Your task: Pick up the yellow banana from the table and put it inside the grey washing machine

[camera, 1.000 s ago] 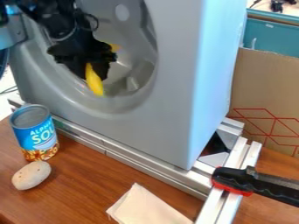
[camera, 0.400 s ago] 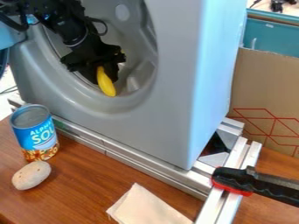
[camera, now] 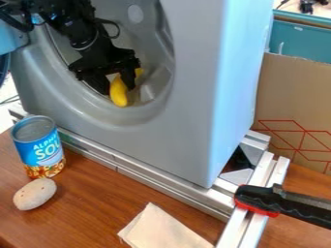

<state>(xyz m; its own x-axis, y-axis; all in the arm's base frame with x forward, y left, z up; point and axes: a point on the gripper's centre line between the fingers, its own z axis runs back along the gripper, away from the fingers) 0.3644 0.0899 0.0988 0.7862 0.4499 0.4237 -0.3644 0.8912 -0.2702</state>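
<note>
The gripper (camera: pixel 117 90) hangs inside the round opening of the grey washer-like drum unit (camera: pixel 194 97), at the upper left. Its fingers are spread, one on each side of a yellow banana-shaped object (camera: pixel 118 94). The near end of the yellow object points down at the opening's lower rim, and another bit of yellow shows just right of the right finger. Its middle is partly hidden behind the gripper.
A soup can (camera: pixel 40 147) stands on the wooden table (camera: pixel 97 208) at the left, with a potato-like object (camera: pixel 35 194) in front. A folded cloth (camera: pixel 161 227) lies at the bottom. Metal rails (camera: pixel 136 177) run beneath the unit; a black-and-red clamp (camera: pixel 275 201) sits at right.
The gripper and yellow object moved right and slightly down within the opening. Since then the fingers have parted, and more of the yellow object shows between and beside them.
</note>
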